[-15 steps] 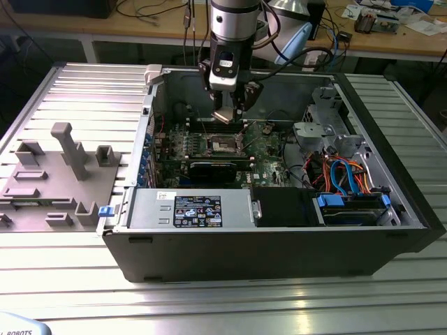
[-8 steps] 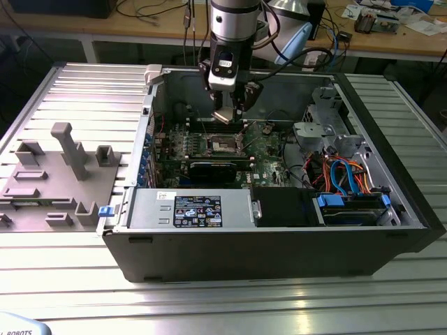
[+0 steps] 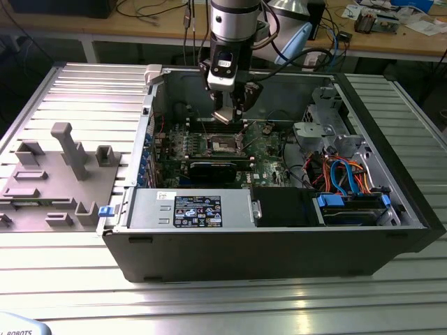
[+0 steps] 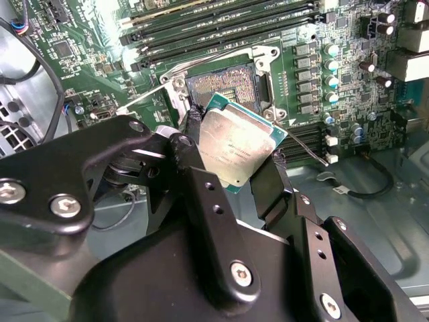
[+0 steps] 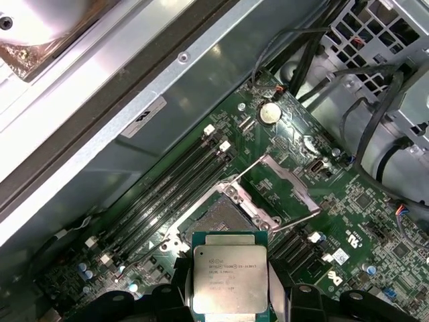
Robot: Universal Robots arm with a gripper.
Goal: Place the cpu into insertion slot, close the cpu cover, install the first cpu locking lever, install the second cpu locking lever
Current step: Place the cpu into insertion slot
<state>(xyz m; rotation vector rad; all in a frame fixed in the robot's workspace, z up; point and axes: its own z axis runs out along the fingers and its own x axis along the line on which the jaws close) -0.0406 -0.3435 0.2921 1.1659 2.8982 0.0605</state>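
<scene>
Silver-topped cpu [image 5: 230, 280] hangs above the open insertion slot [image 5: 218, 218]; cpu cover [image 5: 295, 182] seemingly raised.

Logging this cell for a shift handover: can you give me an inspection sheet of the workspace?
Surface: ribbed metal table, with an open case lying on it.
Job's things: cpu held close over the board, not seated; slot empty; cover raised open.
Clutter: grey fixture tray on the table at the exterior view's left.
Grippers: gripper inside the case, jaws shut on the cpu's edges.
Cables: blue and orange cables inside the case, apart from the slot.
Surroundings: wooden bench behind the table, with wires on it.
</scene>
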